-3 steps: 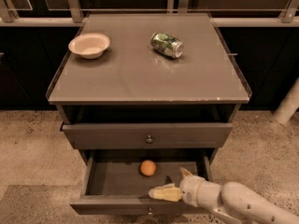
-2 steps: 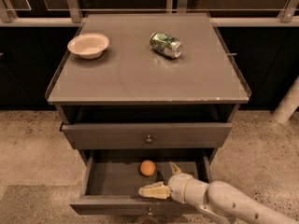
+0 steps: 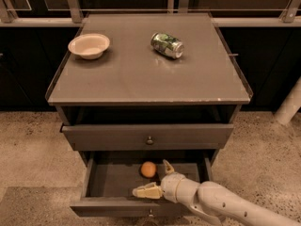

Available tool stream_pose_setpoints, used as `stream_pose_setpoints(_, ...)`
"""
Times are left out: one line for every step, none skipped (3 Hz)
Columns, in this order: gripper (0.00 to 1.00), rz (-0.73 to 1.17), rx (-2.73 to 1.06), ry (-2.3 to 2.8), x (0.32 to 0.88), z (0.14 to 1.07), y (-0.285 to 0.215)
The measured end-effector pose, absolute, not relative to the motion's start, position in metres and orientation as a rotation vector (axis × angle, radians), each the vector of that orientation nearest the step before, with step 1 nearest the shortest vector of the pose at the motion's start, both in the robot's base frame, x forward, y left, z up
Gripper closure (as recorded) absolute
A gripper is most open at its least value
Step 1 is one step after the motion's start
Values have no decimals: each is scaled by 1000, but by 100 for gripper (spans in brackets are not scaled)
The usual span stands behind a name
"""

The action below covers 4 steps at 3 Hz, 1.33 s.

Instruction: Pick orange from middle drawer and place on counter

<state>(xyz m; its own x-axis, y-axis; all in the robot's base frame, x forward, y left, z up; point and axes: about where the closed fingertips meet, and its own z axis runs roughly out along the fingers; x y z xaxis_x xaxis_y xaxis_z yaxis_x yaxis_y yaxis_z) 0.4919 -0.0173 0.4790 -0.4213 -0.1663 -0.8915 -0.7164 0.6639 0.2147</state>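
Reaching step: the gripper [image 3: 150, 178] sits inside the open middle drawer [image 3: 113, 180], its 2 fingers [image 3: 146, 191] spread wide and empty. The orange [image 3: 148, 169] lies just ahead, beyond their tips. Next: advance slightly, close on it, then lift toward the tabletop [image 3: 141, 74].

My gripper [image 3: 157, 179] sits spread inside the pulled-out middle drawer [image 3: 113, 180]. The upper drawer [image 3: 188, 136] is shut overhead, and I see free floor beside the orange [image 3: 148, 169].
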Motion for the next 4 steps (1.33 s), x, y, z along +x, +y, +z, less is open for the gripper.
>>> stream_pose_setpoints(0,737,-690,1940,492,479,-17)
stream_pose_setpoints(0,662,-721,1944,515,457,-17)
stream_pose_setpoints(0,570,-766,1930,542,438,-18)
stream_pose_setpoints(0,490,-797,1931,564,420,-23)
